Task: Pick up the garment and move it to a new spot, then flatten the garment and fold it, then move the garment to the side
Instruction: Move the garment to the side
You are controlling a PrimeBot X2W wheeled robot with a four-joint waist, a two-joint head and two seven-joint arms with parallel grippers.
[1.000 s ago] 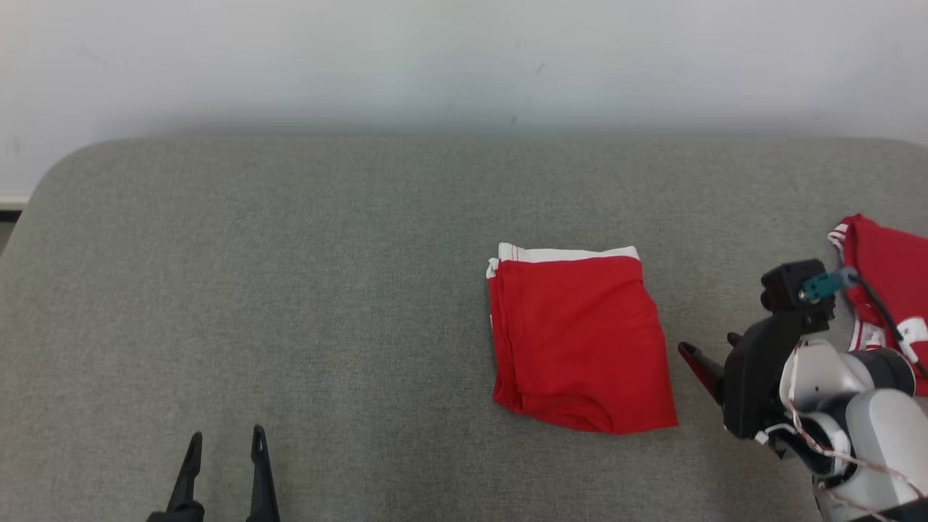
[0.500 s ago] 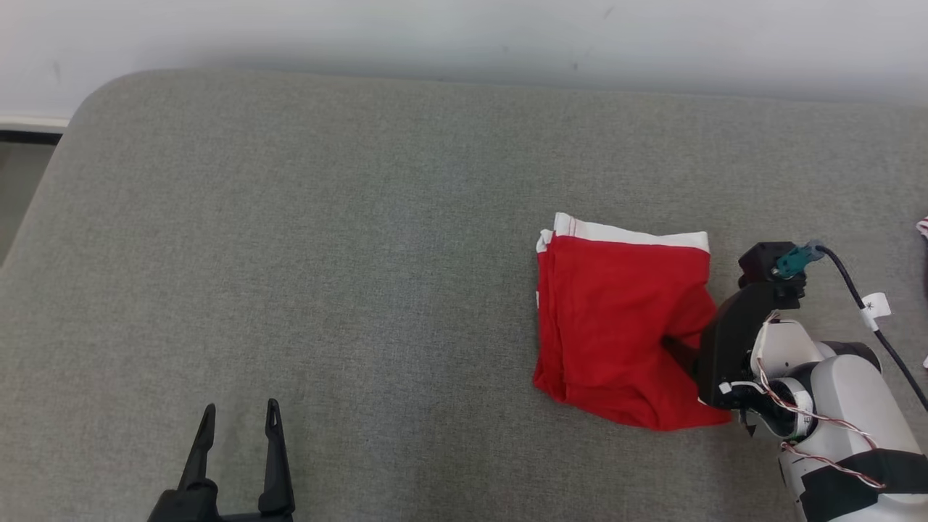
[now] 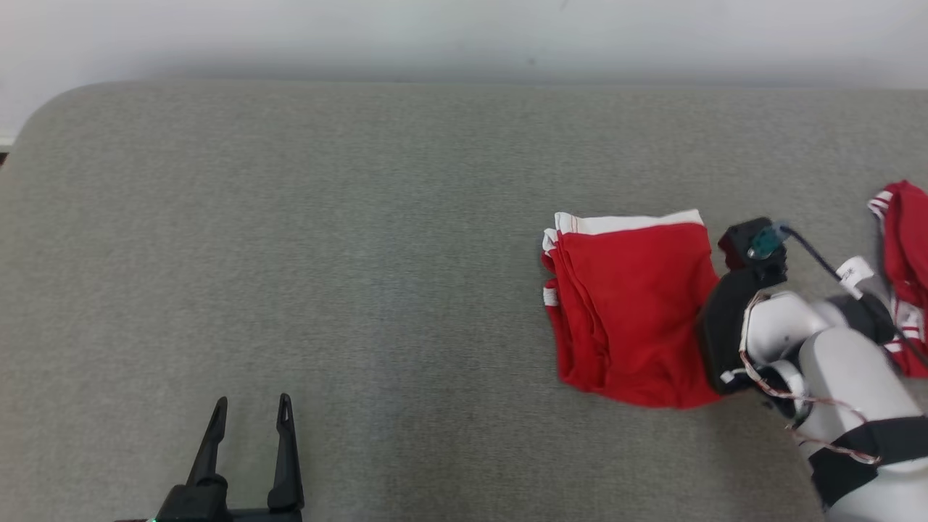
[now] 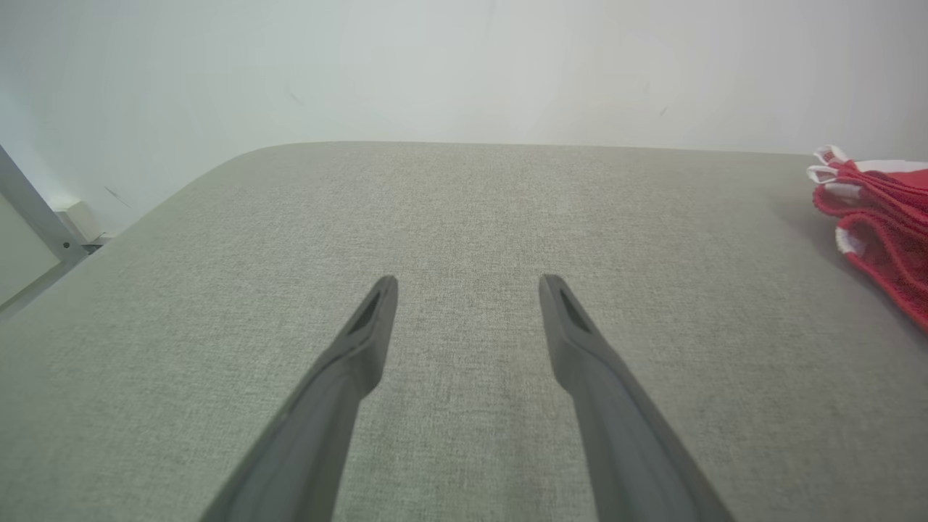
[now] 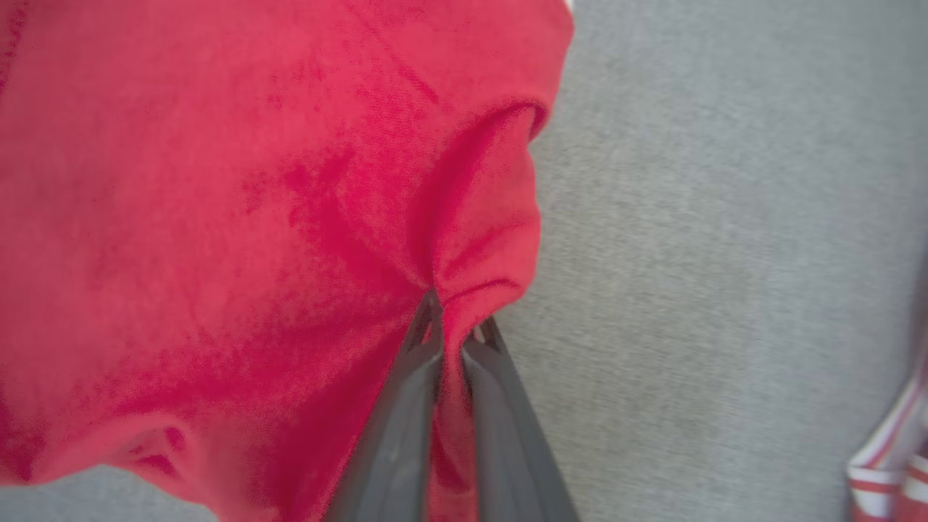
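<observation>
Folded garment [image 3: 631, 312] is lying flat, right claw [image 5: 455, 322] is pinching its right edge, likely for the remaining move aside; left claw [image 3: 252, 400] is waiting open, well left of it.

Head cam sits up high, looking forward and down over the grey woven fabric surface [image 3: 362, 254] to the pale wall [image 3: 435, 36]; left wrist cam rides low, peering along the left gripper [image 4: 467, 283] across that surface; right wrist cam is jammed right up against the folded red garment with a white band [image 5: 217, 181]; all three catch that garment and surface.
</observation>
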